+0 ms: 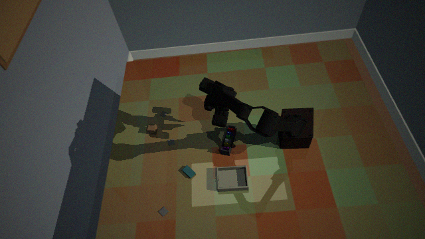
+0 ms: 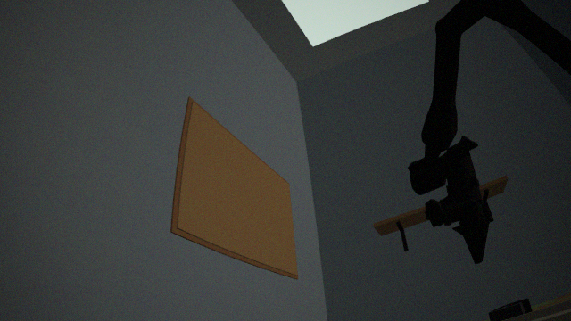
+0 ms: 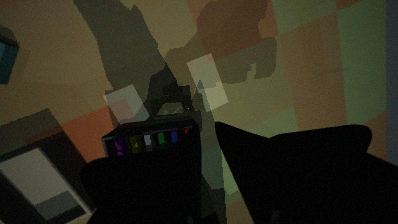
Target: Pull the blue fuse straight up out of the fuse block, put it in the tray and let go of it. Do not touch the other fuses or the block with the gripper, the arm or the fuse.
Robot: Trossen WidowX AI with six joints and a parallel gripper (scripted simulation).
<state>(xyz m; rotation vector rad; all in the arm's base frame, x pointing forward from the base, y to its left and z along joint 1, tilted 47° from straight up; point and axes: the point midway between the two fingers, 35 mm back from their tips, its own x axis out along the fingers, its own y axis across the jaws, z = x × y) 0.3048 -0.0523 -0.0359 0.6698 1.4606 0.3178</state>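
Note:
The dark fuse block (image 1: 232,141) (image 3: 150,131) stands on the floor with a row of coloured fuses in it. The blue fuse (image 1: 229,131) (image 3: 174,135) sits second from the red end, between a green and a red one. The grey tray (image 1: 232,189) (image 3: 30,177) lies empty in front of the block. My gripper (image 1: 220,122) (image 2: 477,256) (image 3: 207,127) hangs just above and behind the red end of the block, clear of it. Its fingers stand close together with a narrow gap and hold nothing.
The arm's dark base box (image 1: 296,127) stands right of the block. A teal block (image 1: 188,171) (image 3: 7,60), a tan cube (image 1: 151,128) and a small grey tile (image 1: 163,211) lie on the floor to the left. A wall shelf (image 2: 401,220) shows in the exterior view.

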